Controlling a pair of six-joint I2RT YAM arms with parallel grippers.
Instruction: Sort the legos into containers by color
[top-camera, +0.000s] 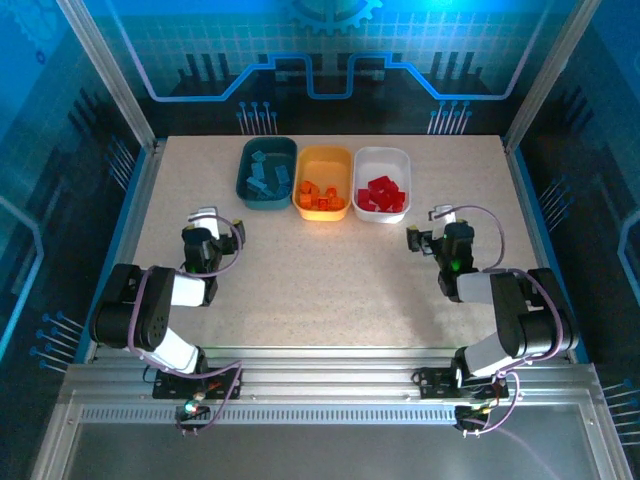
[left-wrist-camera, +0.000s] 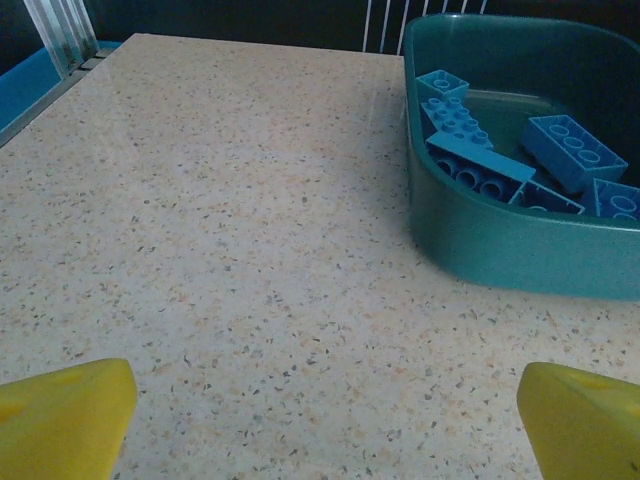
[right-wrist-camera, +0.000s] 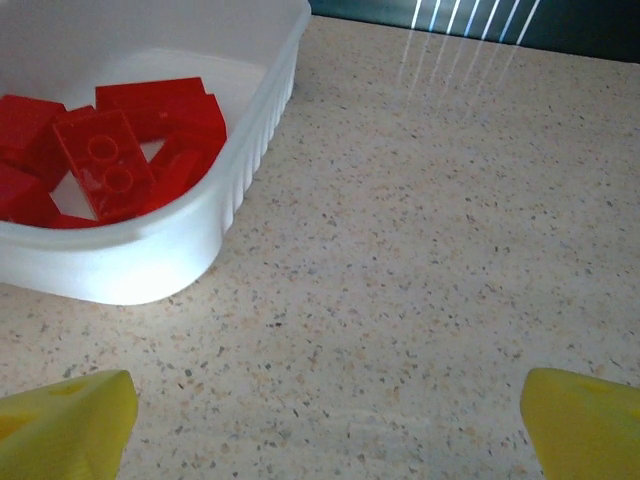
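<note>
From above, three trays stand in a row at the far side of the speckled surface (top-camera: 330, 275), just beside one another. The teal tray (top-camera: 244, 178) is on the left and holds the blue bricks (top-camera: 268, 176). The orange tray (top-camera: 323, 152) is in the middle and holds the orange bricks (top-camera: 320, 196). The white tray (top-camera: 384, 151) is on the right and holds the red bricks (top-camera: 382, 192). Every brick that shows lies in the tray of its own color group. Both arms reach forward from their bases. The left end effector (top-camera: 214, 220) sits over the surface on the left, well apart from the teal tray. The right end effector (top-camera: 427, 228) sits on the right, nearer to the white tray but not touching it.

In the left wrist view, two yellow fingers (left-wrist-camera: 62, 415) show at the bottom corners, spread wide apart with only bare surface between them; they grip nothing. The teal tray fills the upper right, ahead of the fingers. Several blue bricks lie jumbled inside it, some with studs up and one or two tipped so their hollow undersides show.

In the right wrist view, the yellow fingers (right-wrist-camera: 60, 420) likewise stand wide apart at the bottom corners, holding nothing, with speckled surface between them. The white tray, with its ribbed wall, sits at the upper left. Red bricks are heaped inside it, one with its studs facing the camera.
</note>
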